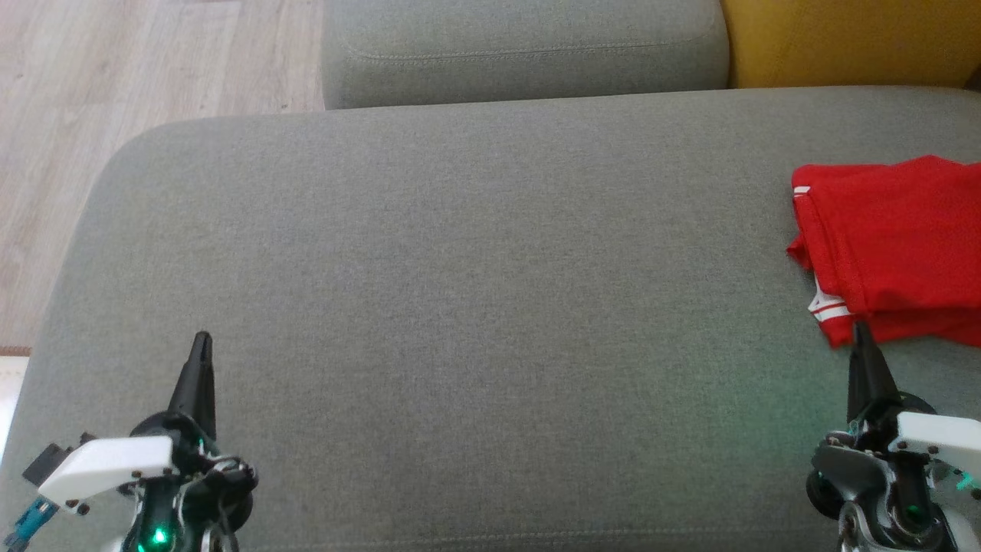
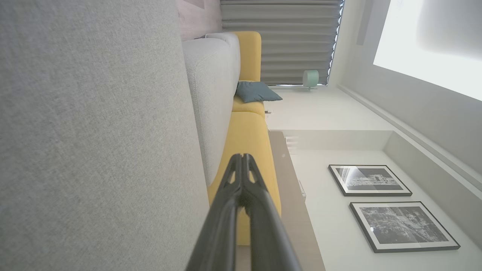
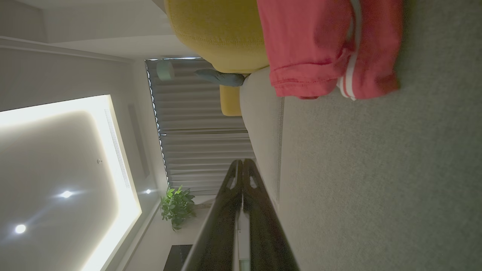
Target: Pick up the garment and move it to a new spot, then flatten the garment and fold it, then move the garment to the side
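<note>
**Grey seat cushion** (image 1: 460,268): the broad work surface, bare across its middle and left. A second grey cushion (image 1: 521,46) butts against its far edge.

**Yellow sofa section** (image 1: 843,38): sits beyond the far right corner.

**Garment** (image 1: 897,245): red with white stripes. It lies in a compact, layered stack at the grey seat cushion's right edge and is cut off by the frame of the head view.
- Status, as a judgement: pick-up, flattening and folding look complete, and the stack already sits off to the side.
- Little appears to be left of the task.

**Left tool** (image 1: 202,339): clenched on nothing, low at the left, well apart from the garment.

**Right tool** (image 1: 862,328): clenched on nothing. In the head view its tip overlaps the garment's near hem.

**Differences between views**
- The head view gives the whole layout and both arms.
- The right wrist view shows the garment (image 3: 312,45) close up, with its stitched hem and stripes. A strip of bare cushion separates it from the right tool (image 3: 243,162), so contact looks unlikely.
- The right wrist view also takes in a potted plant (image 3: 177,205).
- The left wrist view looks along the left tool (image 2: 244,156) to the framed pictures (image 2: 369,180) and a teal pillow (image 2: 258,92).
</note>
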Robot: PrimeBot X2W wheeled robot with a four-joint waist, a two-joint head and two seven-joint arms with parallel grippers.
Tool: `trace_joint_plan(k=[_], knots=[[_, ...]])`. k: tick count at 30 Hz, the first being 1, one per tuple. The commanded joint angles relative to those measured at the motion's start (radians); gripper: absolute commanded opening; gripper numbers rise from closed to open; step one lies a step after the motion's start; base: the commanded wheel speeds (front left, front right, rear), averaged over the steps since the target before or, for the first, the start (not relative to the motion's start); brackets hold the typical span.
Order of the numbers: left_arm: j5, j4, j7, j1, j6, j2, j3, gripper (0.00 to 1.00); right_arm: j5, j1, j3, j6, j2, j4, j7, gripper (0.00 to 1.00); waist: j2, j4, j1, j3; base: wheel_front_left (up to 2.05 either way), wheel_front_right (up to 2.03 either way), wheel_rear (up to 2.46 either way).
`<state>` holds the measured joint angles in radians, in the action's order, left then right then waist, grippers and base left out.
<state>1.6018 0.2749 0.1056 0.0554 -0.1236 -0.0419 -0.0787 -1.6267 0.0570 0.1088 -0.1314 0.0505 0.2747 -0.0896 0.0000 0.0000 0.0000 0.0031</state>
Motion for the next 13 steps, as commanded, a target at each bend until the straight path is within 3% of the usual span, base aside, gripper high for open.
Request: trace_joint_plan(k=[1, 13], knots=[[0.007, -0.029, 0.008, 0.053, -0.007, -0.008, -0.035, 0.0, 0.0, 0.049, -0.017, 0.001, 0.016, -0.031, -0.006, 0.0, 0.0, 0.0, 0.0, 0.0, 0.0, 0.0, 0.0], [0.007, -0.03, 0.008, 0.053, -0.007, -0.008, -0.035, 0.0, 0.002, 0.049, -0.014, 0.001, 0.014, -0.031, -0.008, 0.0, 0.0, 0.0, 0.0, 0.0, 0.0, 0.0, 0.0]])
